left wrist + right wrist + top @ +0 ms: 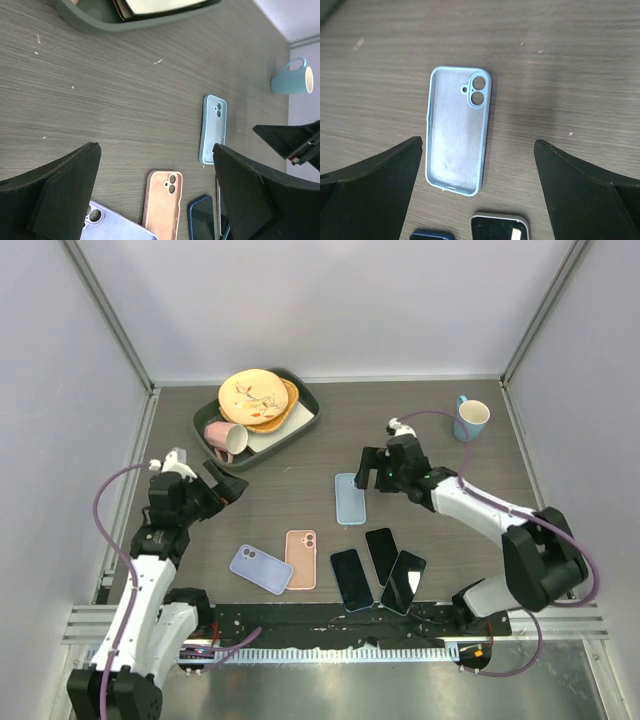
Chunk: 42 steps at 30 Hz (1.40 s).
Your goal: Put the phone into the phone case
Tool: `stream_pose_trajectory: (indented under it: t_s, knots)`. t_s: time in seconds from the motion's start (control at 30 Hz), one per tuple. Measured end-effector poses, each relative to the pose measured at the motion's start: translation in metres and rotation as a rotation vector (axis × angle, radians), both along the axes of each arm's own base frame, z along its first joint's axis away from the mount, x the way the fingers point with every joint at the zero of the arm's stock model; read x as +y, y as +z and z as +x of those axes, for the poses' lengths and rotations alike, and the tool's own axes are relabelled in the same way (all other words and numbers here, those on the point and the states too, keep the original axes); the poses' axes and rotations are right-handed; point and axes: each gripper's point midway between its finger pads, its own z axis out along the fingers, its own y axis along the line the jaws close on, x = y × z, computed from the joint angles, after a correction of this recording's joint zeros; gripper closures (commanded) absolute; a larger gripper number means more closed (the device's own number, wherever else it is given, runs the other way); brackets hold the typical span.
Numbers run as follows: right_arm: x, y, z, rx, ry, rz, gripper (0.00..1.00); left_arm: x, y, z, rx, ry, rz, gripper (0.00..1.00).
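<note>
Tabletop (420, 440) of dark grey woodgrain is stretching between pale walls (330, 300), with small light specks lying on it. Right gripper (368, 472) is hovering over the blue case (350, 499), fingers spread wide and holding nothing. The case is lying flat mid-table, hollow side up and empty. Three phones (381, 554) are lying screen-up just nearer the arms, clustered side by side, with a pink case (301, 559) and a lilac case (260, 568) resting to their left. Left gripper (228, 482) is hanging above the table's left part, fingers likewise spread and empty. A tray (305, 425) is sitting at the far side carrying plates (255, 397) and a pink mug (226, 436), and a blue mug (470, 418) is standing far right.
</note>
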Motion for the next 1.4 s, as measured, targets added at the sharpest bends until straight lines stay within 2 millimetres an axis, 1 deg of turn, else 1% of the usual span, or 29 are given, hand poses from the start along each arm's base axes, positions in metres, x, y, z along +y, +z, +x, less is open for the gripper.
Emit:
stream_pose_trajectory:
  t_s: [0.07,0.1,0.13,0.2,0.23,0.27,0.3,0.33,0.4,0.43,0.53,0.6,0.67,0.77,0.8,0.87,0.9,0.97,1.0,1.03,1.1,1.17,1.3,1.4]
  knots:
    - [0.012,-0.016,-0.005,0.046,0.033,-0.041,0.08,-0.006,-0.010,0.003,0.041,-0.039,-0.001,0.00]
    - [0.015,-0.026,-0.008,0.071,0.043,-0.060,0.12,-0.010,-0.014,0.004,0.062,-0.058,-0.001,0.00]
    - [0.017,-0.037,-0.013,0.100,0.052,-0.080,0.19,-0.015,-0.017,0.006,0.083,-0.084,0.004,0.00]
    - [0.018,-0.055,-0.021,0.154,0.063,-0.115,0.30,-0.032,-0.022,0.014,0.127,-0.159,0.026,0.00]
    - [0.018,-0.066,-0.024,0.183,0.066,-0.128,0.39,-0.044,-0.026,0.016,0.146,-0.203,0.040,0.00]
    - [0.018,-0.077,-0.026,0.211,0.065,-0.142,0.43,-0.054,-0.027,0.018,0.161,-0.242,0.051,0.00]
    - [0.018,-0.082,-0.028,0.223,0.071,-0.152,0.49,-0.063,-0.028,0.020,0.168,-0.272,0.059,0.00]
    - [0.019,-0.084,-0.026,0.224,0.067,-0.159,0.66,-0.074,-0.028,0.021,0.174,-0.312,0.071,0.00]
    - [0.028,-0.084,-0.018,0.214,0.084,-0.161,0.82,-0.095,-0.027,0.024,0.178,-0.376,0.087,0.00]
    - [0.033,-0.087,-0.014,0.213,0.097,-0.159,0.92,-0.104,-0.028,0.025,0.178,-0.400,0.096,0.00]
    - [0.045,-0.086,-0.005,0.191,0.136,-0.161,0.99,-0.120,-0.030,0.022,0.174,-0.454,0.114,0.00]
    - [0.052,-0.085,-0.004,0.182,0.181,-0.175,0.99,-0.124,-0.031,0.020,0.171,-0.472,0.121,0.00]
    - [0.063,-0.083,-0.006,0.166,0.257,-0.194,0.99,-0.122,-0.031,0.022,0.161,-0.468,0.138,0.00]
    - [0.083,-0.079,-0.017,0.132,0.400,-0.228,0.99,-0.117,-0.033,0.024,0.152,-0.461,0.175,0.00]
    - [0.091,-0.077,-0.023,0.117,0.455,-0.250,0.93,-0.115,-0.034,0.025,0.149,-0.460,0.190,0.00]
    - [0.105,-0.073,-0.032,0.077,0.548,-0.295,0.74,-0.112,-0.037,0.024,0.151,-0.464,0.214,0.00]
    - [0.112,-0.071,-0.036,0.053,0.588,-0.322,0.61,-0.111,-0.038,0.024,0.152,-0.465,0.224,0.00]
    - [0.122,-0.067,-0.042,0.003,0.639,-0.377,0.51,-0.110,-0.040,0.024,0.151,-0.475,0.242,0.00]
    - [0.125,-0.065,-0.045,-0.021,0.658,-0.405,0.44,-0.109,-0.042,0.024,0.154,-0.477,0.247,0.01]
    - [0.128,-0.063,-0.048,-0.042,0.670,-0.422,0.40,-0.109,-0.045,0.025,0.160,-0.482,0.254,0.02]
    - [0.127,-0.054,-0.049,-0.079,0.652,-0.438,0.36,-0.109,-0.053,0.025,0.179,-0.495,0.267,0.06]
    - [0.119,-0.043,-0.046,-0.109,0.603,-0.437,0.35,-0.110,-0.064,0.024,0.206,-0.515,0.277,0.10]
    - [0.101,-0.014,-0.043,-0.144,0.476,-0.351,0.35,-0.117,-0.083,0.023,0.255,-0.575,0.286,0.16]
    - [0.086,0.000,-0.044,-0.149,0.398,-0.260,0.36,-0.126,-0.091,0.032,0.275,-0.618,0.306,0.20]
